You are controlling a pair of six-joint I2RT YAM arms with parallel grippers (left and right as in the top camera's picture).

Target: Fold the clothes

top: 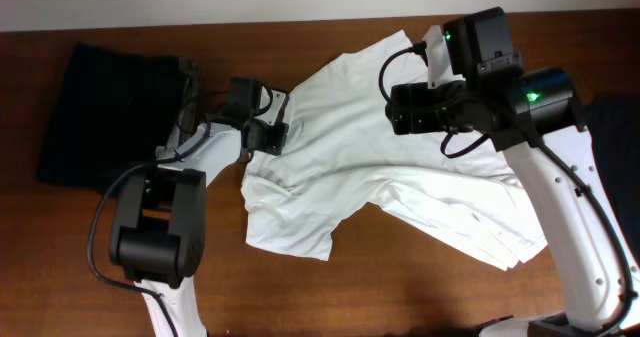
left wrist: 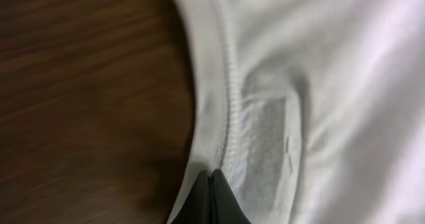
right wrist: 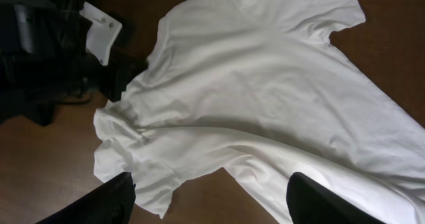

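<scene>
A white T-shirt [top: 400, 167] lies spread and rumpled across the middle of the brown table. My left gripper [top: 272, 135] is at its left edge, shut on the collar hem [left wrist: 222, 104], with the fingertips [left wrist: 211, 184] pinching the stitched rim by the neck label. My right gripper [top: 405, 107] hangs above the shirt's upper part, open and empty; its two dark fingers [right wrist: 212, 197] frame the shirt [right wrist: 265, 78] from above. The folded-over sleeve and lower hem lie below it.
A dark garment [top: 110, 112] lies at the far left of the table, behind the left arm. Another dark cloth [top: 620, 127] shows at the right edge. Bare wood table [top: 400, 287] lies in front of the shirt.
</scene>
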